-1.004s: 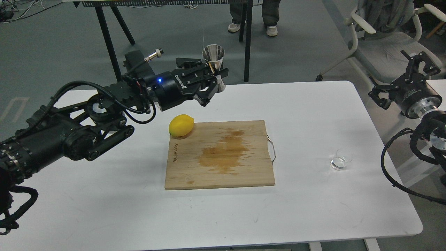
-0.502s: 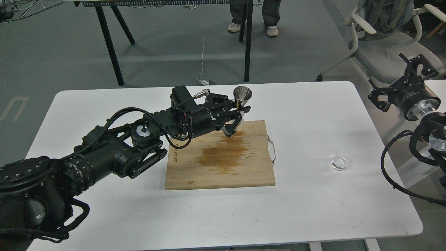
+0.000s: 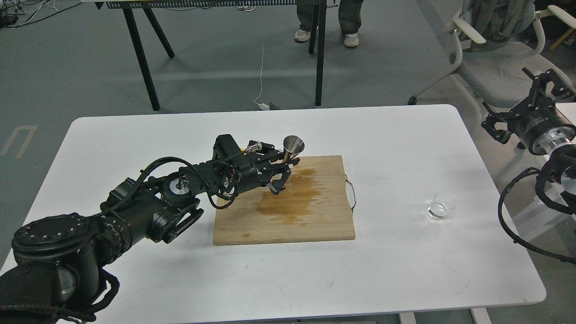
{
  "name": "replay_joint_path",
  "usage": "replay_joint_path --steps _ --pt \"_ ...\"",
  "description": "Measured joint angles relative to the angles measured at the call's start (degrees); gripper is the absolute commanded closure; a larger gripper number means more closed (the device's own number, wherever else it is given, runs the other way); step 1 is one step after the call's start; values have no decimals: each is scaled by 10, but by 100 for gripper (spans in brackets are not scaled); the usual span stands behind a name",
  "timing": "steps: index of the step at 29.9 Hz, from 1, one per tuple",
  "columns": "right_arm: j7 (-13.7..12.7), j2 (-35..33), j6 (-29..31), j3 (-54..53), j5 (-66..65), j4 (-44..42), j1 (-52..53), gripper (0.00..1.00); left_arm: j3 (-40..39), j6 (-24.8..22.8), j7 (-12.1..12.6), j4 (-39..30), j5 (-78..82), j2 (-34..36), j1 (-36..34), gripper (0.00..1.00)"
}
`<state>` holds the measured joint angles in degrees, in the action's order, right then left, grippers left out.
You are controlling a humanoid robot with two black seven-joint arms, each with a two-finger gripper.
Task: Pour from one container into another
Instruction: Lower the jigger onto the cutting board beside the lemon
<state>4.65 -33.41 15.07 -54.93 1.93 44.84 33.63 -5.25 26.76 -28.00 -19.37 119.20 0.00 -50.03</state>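
Left gripper (image 3: 282,173) holds the upright jigger (image 3: 292,150) over the cutting board (image 3: 315,220)

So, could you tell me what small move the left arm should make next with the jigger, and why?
Probably lower the jigger the last bit and set it upright on the cutting board. The left claw holds it by the waist just over the board's far edge, while the glass tumbler waits untouched near the open right claw.

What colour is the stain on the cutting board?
Amber-brown, an irregular patch on the pale wooden cutting board; the stain shows in the head view.
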Motion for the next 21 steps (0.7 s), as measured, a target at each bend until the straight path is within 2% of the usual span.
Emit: replay_joint_path --steps 9,21 --pt "0 0 0 0 0 1 0 1 12 12 0 13 -5 0 24 100" --pt "0 0 0 0 0 0 0 1 10 12 0 -42 -39 0 41 100"
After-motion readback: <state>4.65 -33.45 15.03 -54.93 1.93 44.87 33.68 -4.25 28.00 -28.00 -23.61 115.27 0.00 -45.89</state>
